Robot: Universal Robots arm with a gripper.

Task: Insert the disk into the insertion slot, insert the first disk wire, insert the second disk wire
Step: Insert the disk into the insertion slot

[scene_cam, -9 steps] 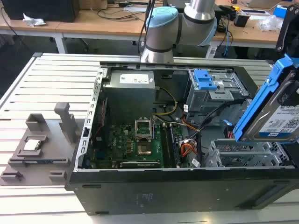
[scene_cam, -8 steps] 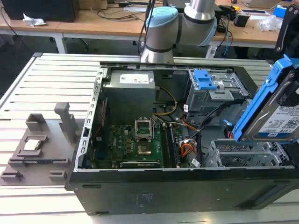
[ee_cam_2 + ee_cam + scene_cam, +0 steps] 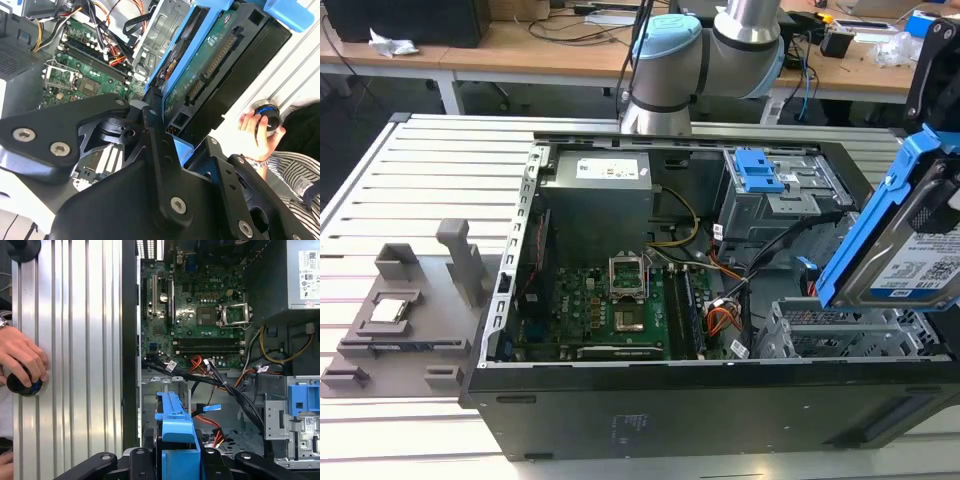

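My pincer (image 3: 177,467) is clamped on the disk (image 3: 918,250), tilted above the insertion slot (image 3: 810,325), and I think it may bump the slot's edge or catch the wires (image 3: 225,386).

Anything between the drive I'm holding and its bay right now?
Possibly. The silver hard drive in its blue plastic carrier hangs above the silver-grey perforated drive cage. A black cable bundle and orange-red wires lie beside the cage; whether they block entry is unclear.
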